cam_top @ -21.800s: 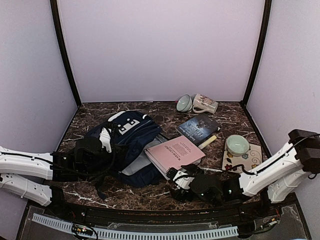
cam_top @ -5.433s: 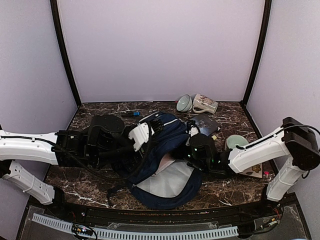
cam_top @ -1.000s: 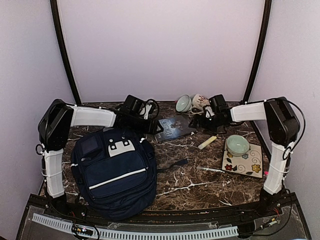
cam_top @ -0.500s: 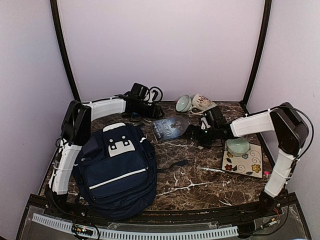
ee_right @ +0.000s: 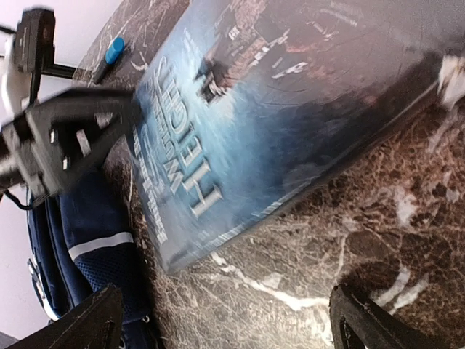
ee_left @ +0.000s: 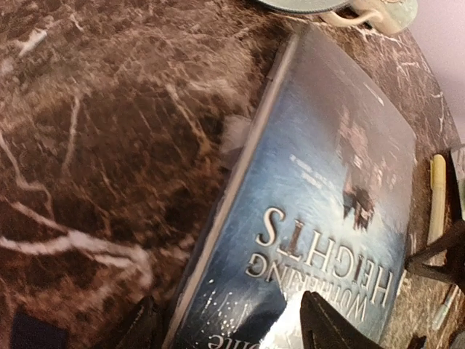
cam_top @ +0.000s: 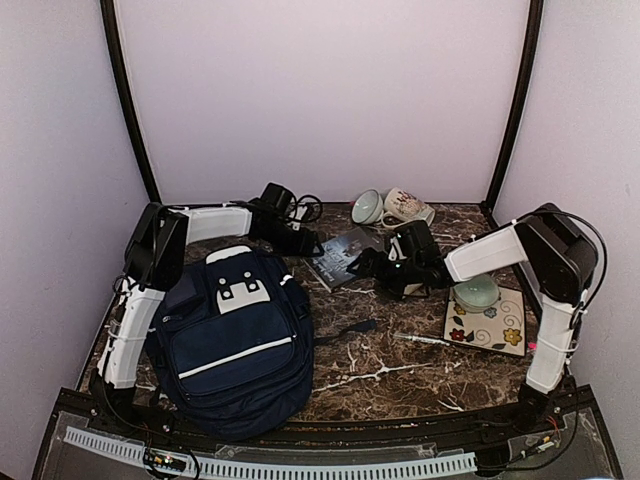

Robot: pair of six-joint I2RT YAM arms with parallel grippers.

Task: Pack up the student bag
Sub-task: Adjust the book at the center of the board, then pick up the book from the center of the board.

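The student bag (cam_top: pixel 235 340), navy with white stripe trim, lies front-up on the left of the table; its edge shows in the right wrist view (ee_right: pixel 80 240). A blue "Wuthering Heights" book (cam_top: pixel 345 250) lies behind it between both arms. My left gripper (cam_top: pixel 308 243) stands open at the book's left end. In the left wrist view, the book's (ee_left: pixel 327 189) near corner sits between the spread fingers (ee_left: pixel 330 327) of the left gripper (ee_left: pixel 236 327). My right gripper (cam_top: pixel 365 263) is open at the book's right side, and the right gripper (ee_right: pixel 229 323) has only table between its fingertips, the book (ee_right: pixel 276 94) just ahead.
A green bowl (cam_top: pixel 368 207) and a mug (cam_top: pixel 410 208) lie at the back. Another green bowl (cam_top: pixel 475 292) sits on a floral coaster (cam_top: pixel 500 330) at the right. A pen (cam_top: pixel 425 341) lies mid-table, a yellow marker (ee_left: pixel 436 196) beside the book, a blue marker (ee_right: pixel 114 49) at the back.
My right gripper has moved to the book's edge. The left gripper swung back and returned to the book's left end. The book has turned and shifted slightly left.
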